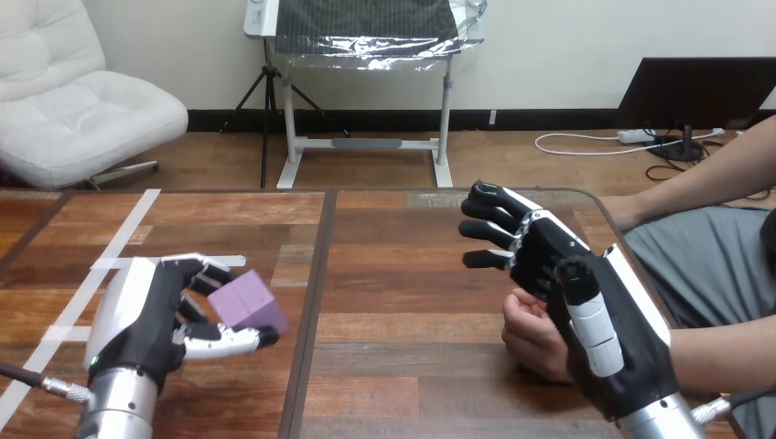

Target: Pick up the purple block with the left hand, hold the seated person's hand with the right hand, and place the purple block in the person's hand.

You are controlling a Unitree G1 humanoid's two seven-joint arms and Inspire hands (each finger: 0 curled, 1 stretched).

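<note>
The purple block (245, 304) sits at the lower left of the table, between the fingers and thumb of my left hand (146, 320), which curl round it. Whether the block rests on the wood or is lifted I cannot tell. At the right, my right hand (595, 320) is raised on edge with its fingers (490, 229) stretched out toward the left. The person's hand (531, 337) lies closed just beside and below my right palm. My right fingers are not curled round it.
The person's other forearm (705, 178) rests at the table's far right corner. White tape strips (110, 251) cross the table's left part. A dark seam (316, 274) splits the wooden table (403, 274) down the middle.
</note>
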